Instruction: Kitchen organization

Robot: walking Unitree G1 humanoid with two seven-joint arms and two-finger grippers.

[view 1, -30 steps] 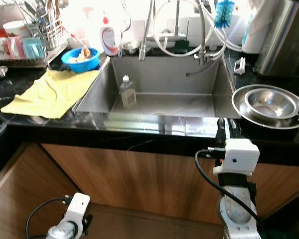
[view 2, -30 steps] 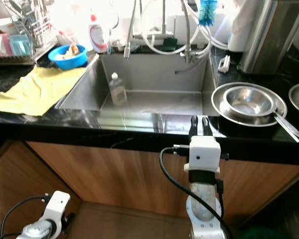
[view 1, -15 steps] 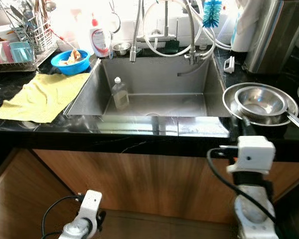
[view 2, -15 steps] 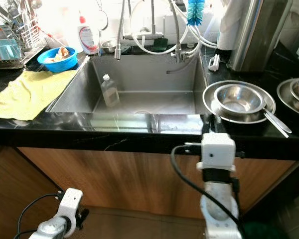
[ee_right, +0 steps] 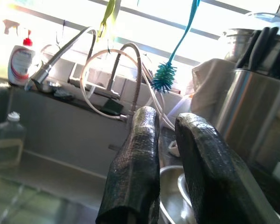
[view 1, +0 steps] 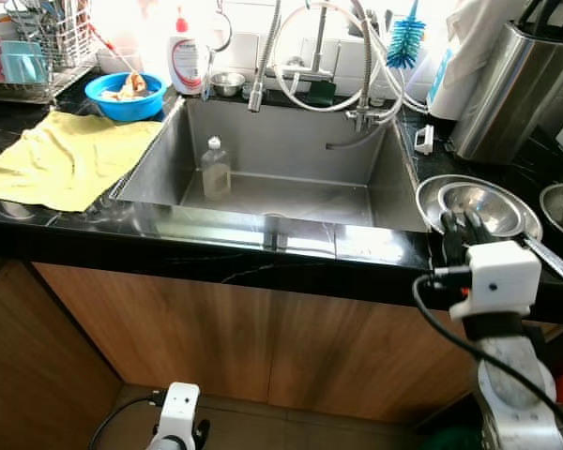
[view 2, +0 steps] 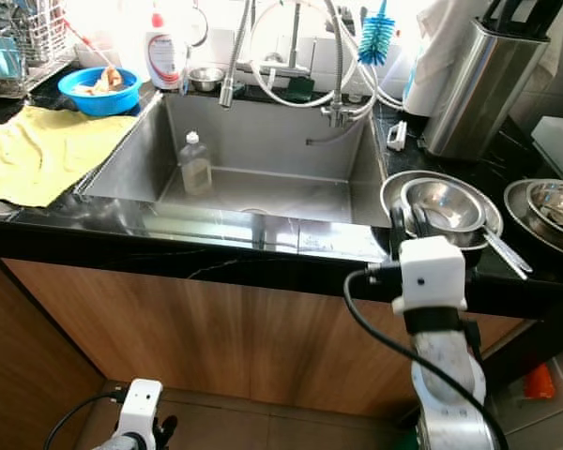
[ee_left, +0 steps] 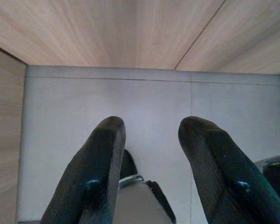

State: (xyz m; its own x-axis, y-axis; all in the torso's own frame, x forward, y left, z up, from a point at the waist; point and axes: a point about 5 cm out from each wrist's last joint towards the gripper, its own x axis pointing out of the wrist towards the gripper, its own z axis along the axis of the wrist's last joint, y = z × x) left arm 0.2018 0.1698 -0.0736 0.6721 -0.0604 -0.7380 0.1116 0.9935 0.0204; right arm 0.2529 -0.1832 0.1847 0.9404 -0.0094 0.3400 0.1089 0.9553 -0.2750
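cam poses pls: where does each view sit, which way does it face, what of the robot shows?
Left eye, right eye: head, looking forward and down at the sink; right tool raised, left arm low.
Left wrist: looks down past the left tool at grey floor tiles.
Right wrist: looks along its fingers over the steel bowls.
Shared: the blue brush, in eye and right wrist views.

A yellow cloth (view 1: 61, 159) is lying on the black marbled surface (view 1: 263, 255); a blue bowl (view 1: 125, 95) and turquoise brush (view 1: 408, 42) are showing beyond the steel-grey sink (view 1: 272, 187).
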